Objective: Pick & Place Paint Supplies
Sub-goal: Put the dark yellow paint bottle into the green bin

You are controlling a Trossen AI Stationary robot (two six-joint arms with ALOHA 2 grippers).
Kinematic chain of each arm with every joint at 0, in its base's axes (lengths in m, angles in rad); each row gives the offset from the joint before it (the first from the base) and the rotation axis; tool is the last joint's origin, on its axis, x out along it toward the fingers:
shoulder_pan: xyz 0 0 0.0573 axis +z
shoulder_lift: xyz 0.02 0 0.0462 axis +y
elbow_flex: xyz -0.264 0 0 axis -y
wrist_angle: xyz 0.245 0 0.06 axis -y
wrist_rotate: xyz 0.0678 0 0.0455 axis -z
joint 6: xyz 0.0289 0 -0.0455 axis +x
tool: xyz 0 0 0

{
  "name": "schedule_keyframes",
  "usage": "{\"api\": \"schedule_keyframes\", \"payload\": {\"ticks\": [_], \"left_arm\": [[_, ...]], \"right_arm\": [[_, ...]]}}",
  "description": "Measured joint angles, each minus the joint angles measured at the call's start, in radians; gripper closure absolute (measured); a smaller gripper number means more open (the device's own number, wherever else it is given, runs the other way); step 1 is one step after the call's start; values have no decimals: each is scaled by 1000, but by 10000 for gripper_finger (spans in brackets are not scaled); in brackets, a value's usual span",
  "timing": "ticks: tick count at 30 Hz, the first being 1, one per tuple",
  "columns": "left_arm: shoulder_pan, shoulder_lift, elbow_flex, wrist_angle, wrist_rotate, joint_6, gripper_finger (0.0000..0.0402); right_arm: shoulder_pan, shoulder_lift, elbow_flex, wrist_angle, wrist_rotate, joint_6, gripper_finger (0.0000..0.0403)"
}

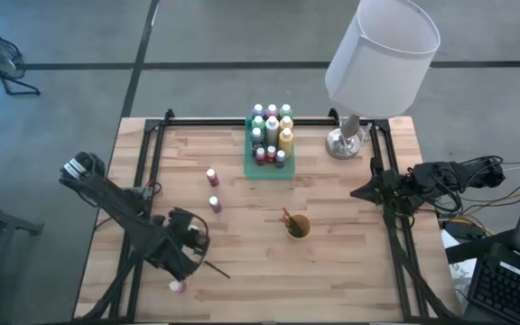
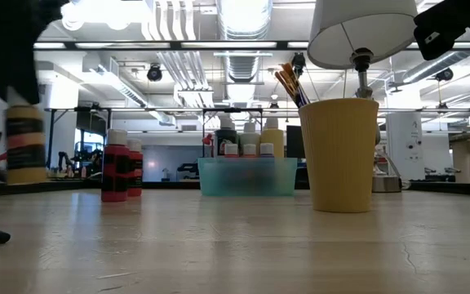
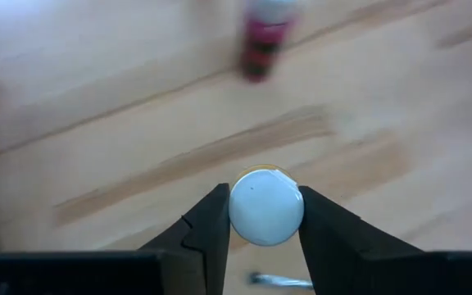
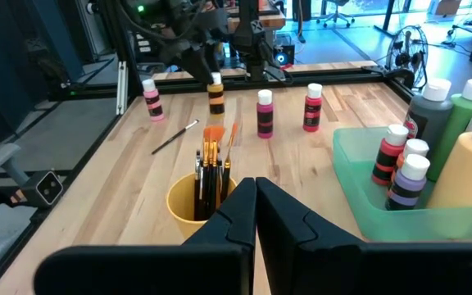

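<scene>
Left gripper (image 3: 260, 233) pinches a small orange-yellow paint bottle with a white cap (image 3: 266, 206), one dark finger on each side of the cap. It holds the bottle upright, and the table-level view does not show for sure if it touches the light wooden table (image 1: 242, 262).

Just beside this gripper, a thin dark paintbrush (image 1: 213, 268) lies flat on the wood. A small pink bottle (image 1: 178, 286) stands close by, near the table's edge. Farther out, two small red bottles (image 1: 212, 177) stand apart from each other. Past them sits a see-through green tray (image 1: 269, 171) full of bottles, and a little yellow cup (image 1: 298, 227) with brushes in it.

Right gripper (image 4: 255, 192) waits on the far side of the table, its fingers pressed together, holding nothing.
</scene>
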Motion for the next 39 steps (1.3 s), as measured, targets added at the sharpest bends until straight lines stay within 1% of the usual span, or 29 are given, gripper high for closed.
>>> {"api": "schedule_keyframes", "payload": {"ticks": [3, 5, 9, 11, 14, 20, 23, 28, 32, 39], "left_arm": [[42, -7, 0, 121, -41, 137, 275], [83, -7, 1, 223, -64, 259, 275], [194, -7, 1, 420, -66, 535, 275], [258, -7, 9, 488, -49, 669, 275], [356, -7, 30, 542, -4, 838, 275], [536, -7, 104, 538, 36, 1067, 275], [613, -7, 145, 539, 65, 1153, 275], [715, -7, 204, 539, 82, 1259, 275], [779, -7, 227, 538, 106, 1303, 275], [849, -7, 232, 538, 108, 1356, 275]], "right_arm": [[0, 0, 0, 0, 0, 0, 394], [0, 0, 0, 0, 0, 0, 394], [0, 0, 0, 0, 0, 0, 394], [0, 0, 0, 0, 0, 0, 394], [0, 0, 0, 0, 0, 0, 394], [0, 0, 0, 0, 0, 0, 394], [0, 0, 0, 0, 0, 0, 394], [0, 0, 0, 0, 0, 0, 394], [0, 0, 0, 0, 0, 0, 394], [0, 0, 0, 0, 0, 0, 394]]}}
